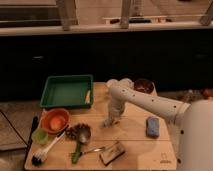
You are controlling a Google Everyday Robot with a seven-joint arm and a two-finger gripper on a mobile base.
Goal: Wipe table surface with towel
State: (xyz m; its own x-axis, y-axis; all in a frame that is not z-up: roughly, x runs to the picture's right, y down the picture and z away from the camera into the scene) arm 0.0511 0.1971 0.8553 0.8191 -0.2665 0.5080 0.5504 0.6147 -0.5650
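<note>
Your tool (111, 121) is down at the middle of the surface (135, 146), at or just above the wood. It's shut, but can't tell whether it holds anything. No cloth shows under it. Blue pad (152, 126), possibly the towel, lies near but apart. My read: the wipe hasn't properly started, so you need the towel under the tool first, then sweep bare wood, clear of the green tray (66, 92) and orange bowl (55, 120). The robot body hides one corner, and the near edge is cut off.

Dim warm light, dark background, end effector (111, 121) low at brighter table surface (137, 150) centre
</note>
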